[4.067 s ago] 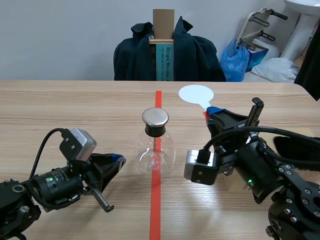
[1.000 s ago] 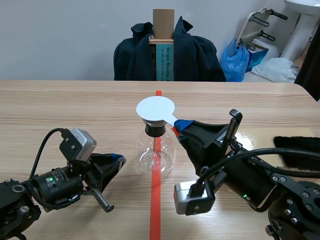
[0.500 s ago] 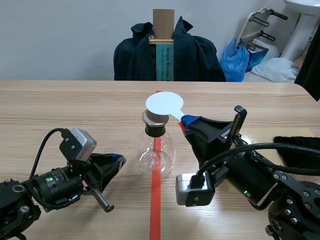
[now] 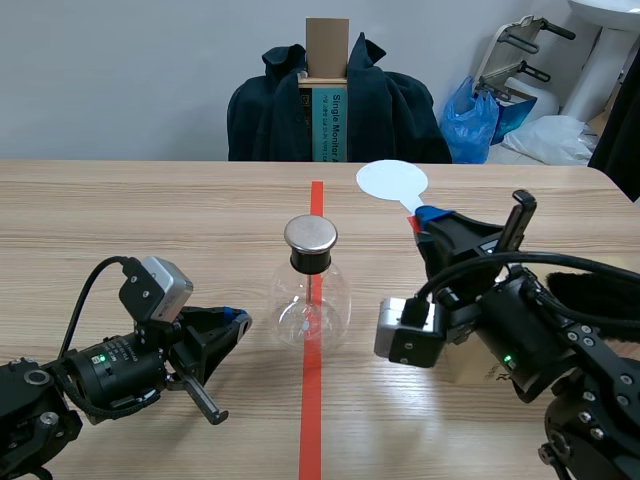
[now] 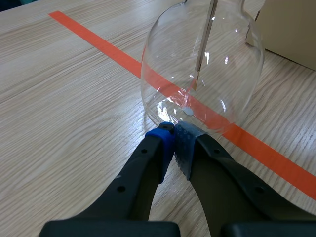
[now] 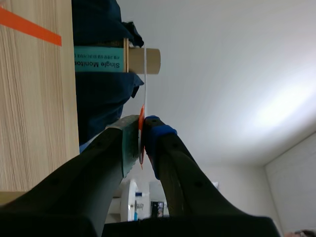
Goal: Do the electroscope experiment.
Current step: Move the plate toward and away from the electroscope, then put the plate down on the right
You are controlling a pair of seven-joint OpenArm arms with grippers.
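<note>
The white disc paddle had swung off the metal cap of the electroscope flask, out to the flask's right and farther back. The right gripper pinched its handle (apparently orange-red, mostly hidden). The left gripper, fingers pressed together, lay just beside the flask's base.

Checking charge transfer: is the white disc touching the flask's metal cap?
Apart. Scene view: white disc is clear of the metal cap, table showing between them.

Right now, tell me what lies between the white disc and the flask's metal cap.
In the scene view, only bare table separates white disc from metal cap.
</note>
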